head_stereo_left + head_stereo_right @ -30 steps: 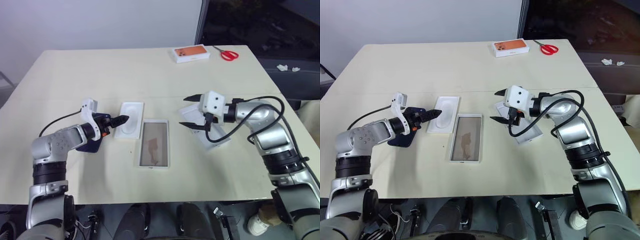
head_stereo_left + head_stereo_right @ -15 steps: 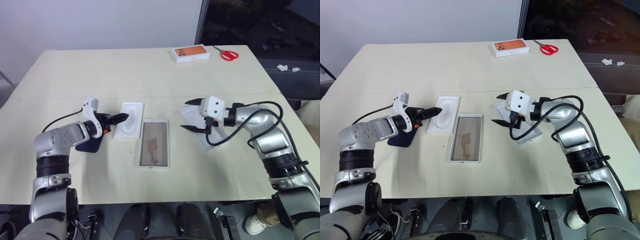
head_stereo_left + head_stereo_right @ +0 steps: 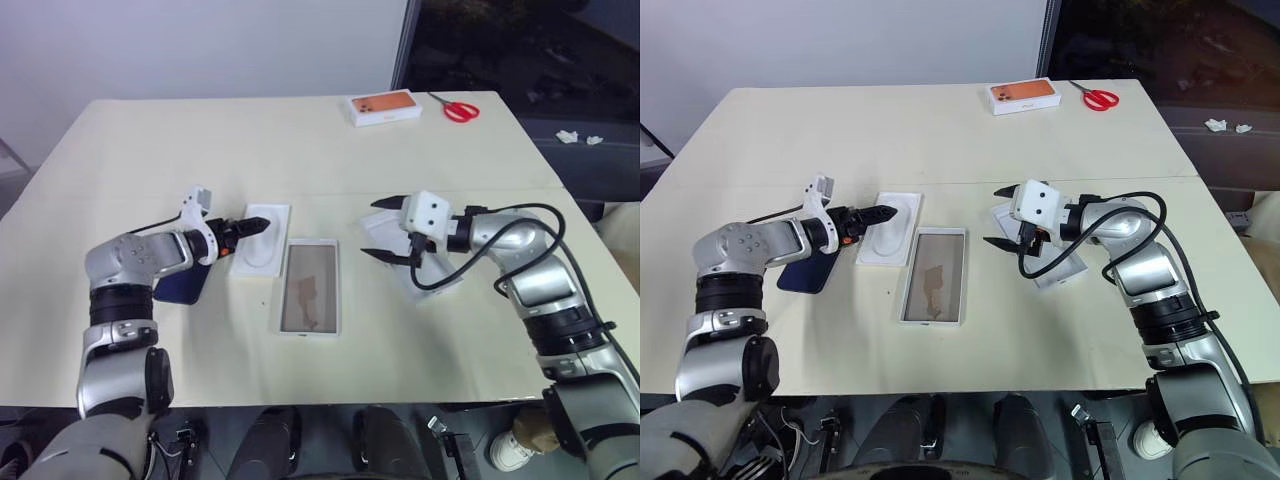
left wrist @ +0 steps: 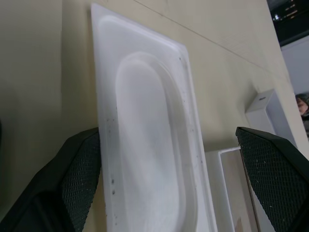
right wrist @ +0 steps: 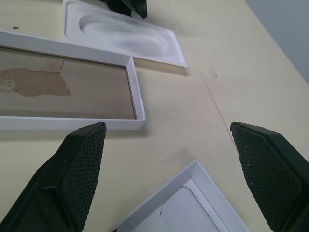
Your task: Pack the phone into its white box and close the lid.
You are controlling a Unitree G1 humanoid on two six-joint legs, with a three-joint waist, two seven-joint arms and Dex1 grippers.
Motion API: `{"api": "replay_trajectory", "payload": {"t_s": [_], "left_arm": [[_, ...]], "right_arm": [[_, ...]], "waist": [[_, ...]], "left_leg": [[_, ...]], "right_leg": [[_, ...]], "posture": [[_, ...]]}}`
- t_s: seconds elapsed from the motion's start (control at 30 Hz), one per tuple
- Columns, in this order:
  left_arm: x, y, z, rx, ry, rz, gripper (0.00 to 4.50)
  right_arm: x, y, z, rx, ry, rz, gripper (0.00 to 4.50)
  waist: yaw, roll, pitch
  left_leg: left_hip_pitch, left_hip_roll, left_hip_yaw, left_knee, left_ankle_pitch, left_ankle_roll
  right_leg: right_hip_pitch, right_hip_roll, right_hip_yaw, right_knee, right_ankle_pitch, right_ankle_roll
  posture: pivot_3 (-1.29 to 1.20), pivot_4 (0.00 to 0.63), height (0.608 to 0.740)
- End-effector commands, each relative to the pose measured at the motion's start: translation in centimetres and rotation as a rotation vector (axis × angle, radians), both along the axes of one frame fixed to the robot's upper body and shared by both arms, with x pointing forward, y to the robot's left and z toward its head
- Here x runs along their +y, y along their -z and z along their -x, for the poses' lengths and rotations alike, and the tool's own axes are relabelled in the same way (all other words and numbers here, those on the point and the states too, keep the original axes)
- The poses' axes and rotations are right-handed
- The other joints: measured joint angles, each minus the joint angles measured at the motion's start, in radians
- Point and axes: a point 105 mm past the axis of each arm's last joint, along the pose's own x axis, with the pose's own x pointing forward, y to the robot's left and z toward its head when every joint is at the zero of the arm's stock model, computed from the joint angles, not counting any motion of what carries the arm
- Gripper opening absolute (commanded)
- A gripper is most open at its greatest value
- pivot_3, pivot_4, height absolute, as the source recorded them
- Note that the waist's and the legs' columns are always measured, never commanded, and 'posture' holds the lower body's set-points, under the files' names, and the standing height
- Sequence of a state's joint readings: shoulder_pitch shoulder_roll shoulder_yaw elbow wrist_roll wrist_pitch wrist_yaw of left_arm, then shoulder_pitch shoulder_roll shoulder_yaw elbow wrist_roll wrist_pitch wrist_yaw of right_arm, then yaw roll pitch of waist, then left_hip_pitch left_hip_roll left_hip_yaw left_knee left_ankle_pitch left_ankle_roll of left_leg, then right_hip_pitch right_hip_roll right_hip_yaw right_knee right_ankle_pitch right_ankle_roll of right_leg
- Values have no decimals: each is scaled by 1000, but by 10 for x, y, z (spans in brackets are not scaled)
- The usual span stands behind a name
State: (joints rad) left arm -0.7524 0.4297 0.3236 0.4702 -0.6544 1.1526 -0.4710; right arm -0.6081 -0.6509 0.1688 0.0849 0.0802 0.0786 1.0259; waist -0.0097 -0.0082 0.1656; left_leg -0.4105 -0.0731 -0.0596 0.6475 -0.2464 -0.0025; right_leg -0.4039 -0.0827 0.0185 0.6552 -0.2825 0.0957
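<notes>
The phone [image 3: 183, 284], dark navy, lies flat at the table's left, partly under my left forearm. Right of it is a white insert with an oval recess [image 3: 262, 240], and my left gripper [image 3: 258, 224] hovers open over the insert's middle. The white box [image 3: 334, 290] with its tan floor lies open in the middle of the table. The lid [image 3: 440, 283] rests inside-up to the right. My right gripper [image 3: 378, 228] hangs open just above the lid's left end, with nothing between its fingers.
An orange-topped white box [image 3: 383, 106] and red scissors [image 3: 458, 108] lie at the table's far right edge. A black cable [image 3: 500, 215] loops along my right forearm. Bare tabletop stretches across the far half and the near edge.
My left gripper has reached right and forward, from over the insert's left edge to over its middle, and my arm now hides the phone's far end. The right gripper has barely shifted.
</notes>
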Motion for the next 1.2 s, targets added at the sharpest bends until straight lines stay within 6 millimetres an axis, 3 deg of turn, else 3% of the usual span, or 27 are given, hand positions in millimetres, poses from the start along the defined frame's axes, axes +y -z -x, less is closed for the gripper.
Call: {"api": "replay_trajectory", "payload": {"t_s": [0.03, 0.07, 0.23, 0.53, 0.67, 1.2], "left_arm": [[-5, 8, 2, 43, 16, 9, 3990], [-6, 8, 3, 45, 15, 14, 3765], [-1, 9, 5, 54, 5, 26, 1252], [3, 17, 10, 83, -18, 34, 1252], [6, 20, 12, 97, -33, 42, 20], [24, -1, 19, 101, -115, 259, 20]], "right_arm": [[2, -18, 0, -71, -8, -10, 4500], [2, -18, 0, -73, -7, -10, 4500], [2, -18, 1, -72, -9, -7, 4500], [4, -19, 1, -73, -13, -9, 4500], [6, -19, 1, -74, -16, -9, 4500], [6, -17, 3, -68, -13, -9, 4500]], "waist": [[0, 0, 0], [0, 0, 0], [-2, 0, 0], [-4, -1, 0], [-3, 0, 0], [-4, -1, 0]], "left_leg": [[0, 0, 0, 0, 0, 0], [0, 0, 0, 0, 0, 0], [0, 0, 0, 0, 0, 0], [0, 0, 0, -1, 0, -1], [0, 0, 0, 0, 0, -1], [0, 0, 0, -1, 1, -1]], "right_leg": [[0, 0, 0, 0, 0, 0], [0, 0, 0, 0, 0, 0], [0, 0, 0, 0, 0, 0], [-1, 0, 1, 0, 0, 0], [-1, 0, 1, 0, 0, 0], [-1, 0, 1, 0, 0, 0]], "posture": [[0, 150, 740], [0, 150, 740], [0, 150, 740], [0, 150, 740], [0, 150, 740], [0, 150, 740]]}}
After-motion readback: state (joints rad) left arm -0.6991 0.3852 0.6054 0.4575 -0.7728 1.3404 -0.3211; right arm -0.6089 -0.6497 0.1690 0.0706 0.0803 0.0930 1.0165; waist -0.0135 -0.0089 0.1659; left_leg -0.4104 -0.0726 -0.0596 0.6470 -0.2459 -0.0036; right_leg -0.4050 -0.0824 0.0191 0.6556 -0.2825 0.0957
